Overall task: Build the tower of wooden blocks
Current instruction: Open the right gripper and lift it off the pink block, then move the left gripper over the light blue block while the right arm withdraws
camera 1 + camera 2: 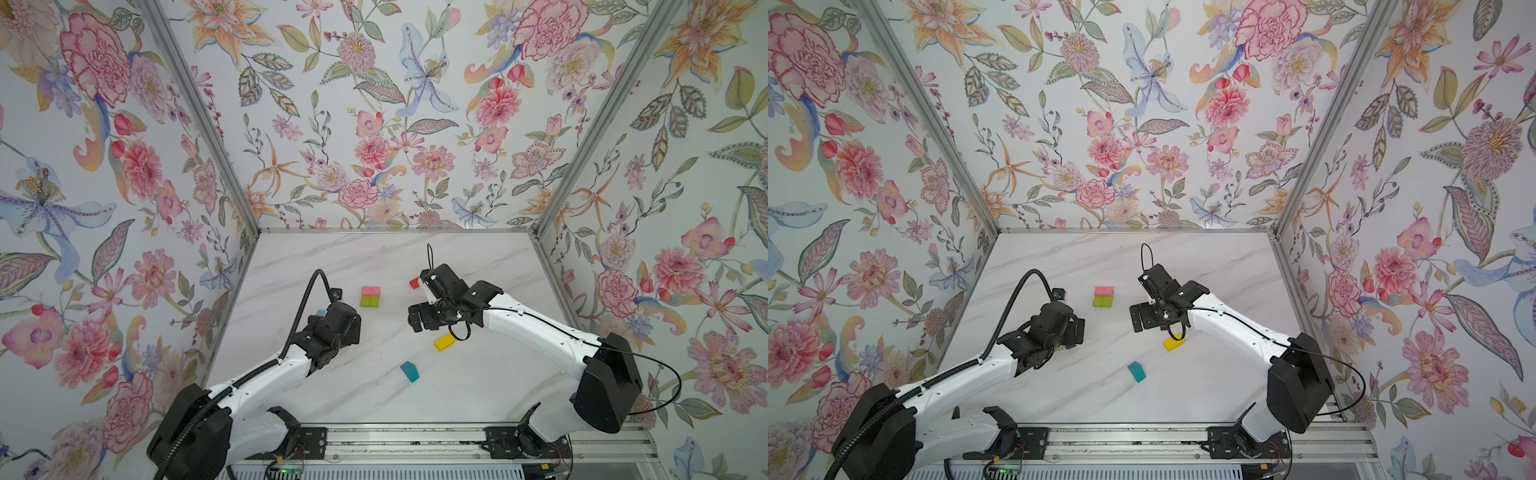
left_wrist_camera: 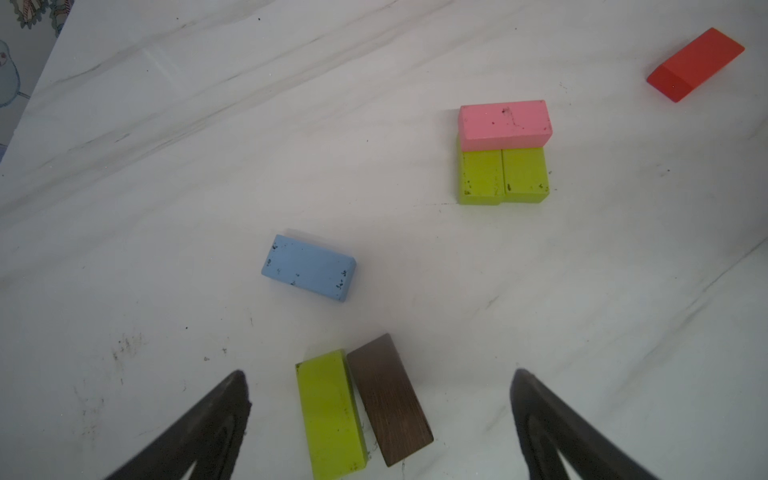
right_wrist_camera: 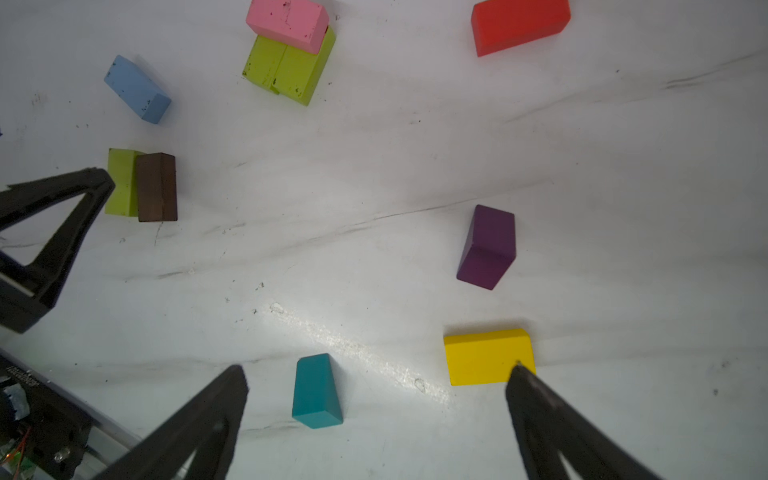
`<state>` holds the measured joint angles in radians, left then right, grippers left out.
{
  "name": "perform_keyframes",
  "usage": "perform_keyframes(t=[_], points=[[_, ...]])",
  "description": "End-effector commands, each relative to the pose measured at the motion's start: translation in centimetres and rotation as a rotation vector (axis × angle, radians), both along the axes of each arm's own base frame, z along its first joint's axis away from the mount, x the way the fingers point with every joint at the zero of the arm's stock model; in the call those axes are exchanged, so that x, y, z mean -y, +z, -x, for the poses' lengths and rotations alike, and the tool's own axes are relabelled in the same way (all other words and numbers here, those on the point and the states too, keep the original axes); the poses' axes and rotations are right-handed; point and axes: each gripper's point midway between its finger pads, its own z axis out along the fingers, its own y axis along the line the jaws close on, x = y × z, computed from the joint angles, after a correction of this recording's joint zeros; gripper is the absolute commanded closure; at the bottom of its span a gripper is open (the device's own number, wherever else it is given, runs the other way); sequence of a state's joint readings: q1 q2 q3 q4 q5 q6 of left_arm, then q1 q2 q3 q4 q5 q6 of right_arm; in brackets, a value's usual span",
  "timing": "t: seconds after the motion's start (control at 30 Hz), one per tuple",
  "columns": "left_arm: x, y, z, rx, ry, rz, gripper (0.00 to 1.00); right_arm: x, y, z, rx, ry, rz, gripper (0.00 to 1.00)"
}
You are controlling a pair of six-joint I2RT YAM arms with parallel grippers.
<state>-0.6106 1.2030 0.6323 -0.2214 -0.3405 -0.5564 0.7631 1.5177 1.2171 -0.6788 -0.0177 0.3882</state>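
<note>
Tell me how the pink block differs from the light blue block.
Colour: the pink block is pink, the light blue block pale blue. Support: the pink block rests across two lime green blocks; the light blue block lies on the table alone. Pose: the pink block sits square to that pair, the light blue block is turned askew to it. Both are flat rectangular blocks with chipped paint.
</note>
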Motion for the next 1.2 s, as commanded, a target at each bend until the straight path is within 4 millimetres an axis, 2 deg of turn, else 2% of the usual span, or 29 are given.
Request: perform_keyframes(t=[0.0, 0.2, 0.37, 0.7, 1.17], points=[[0.2, 0.7, -1.3, 0.013, 0.003, -0.010, 0.01, -0.2, 0.5, 0.5, 0.019, 0.058, -0.039, 0.01], [-0.1, 0.2, -2.2, 0.001, 0.016, -0.051, 0.01, 0.4, 0.7, 0.9, 0.025, 0.084, -0.059, 0.01], [-1.0, -0.2, -2.7, -0.020, 0.029, -0.104, 0.01, 0.7, 0.3, 1.1, 0.008, 0.094, -0.071, 0.01], [-6.1, -1.0, -2.4, -0.064, 0.129, -0.090, 0.01, -0.5, 0.6, 0.5, -0.003, 0.123, -0.111, 0.01], [-8.9, -3.4, -2.2, -0.122, 0.211, -0.046, 0.01, -1.9, -0.3, 0.0, -0.045, 0.152, -0.129, 0.01]])
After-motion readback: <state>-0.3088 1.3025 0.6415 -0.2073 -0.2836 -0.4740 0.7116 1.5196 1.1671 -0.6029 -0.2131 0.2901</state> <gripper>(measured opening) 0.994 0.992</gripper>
